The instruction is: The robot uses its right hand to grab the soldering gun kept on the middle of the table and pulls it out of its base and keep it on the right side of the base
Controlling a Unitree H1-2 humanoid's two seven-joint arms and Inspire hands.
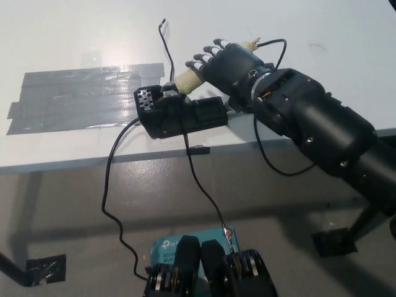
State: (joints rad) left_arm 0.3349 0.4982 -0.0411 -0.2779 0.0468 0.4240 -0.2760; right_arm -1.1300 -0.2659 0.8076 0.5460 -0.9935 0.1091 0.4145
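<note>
Fingers (207, 59) of the black right hand (230, 65) curl down over the yellowish handle of the soldering gun (189, 78), though I cannot tell whether they actually grip it. That gun sits tilted in its black base (182, 114) near the middle of the white bench (74, 37), its handle just under the fingertips. Grey tape (80, 96) lies left of the base.
</note>
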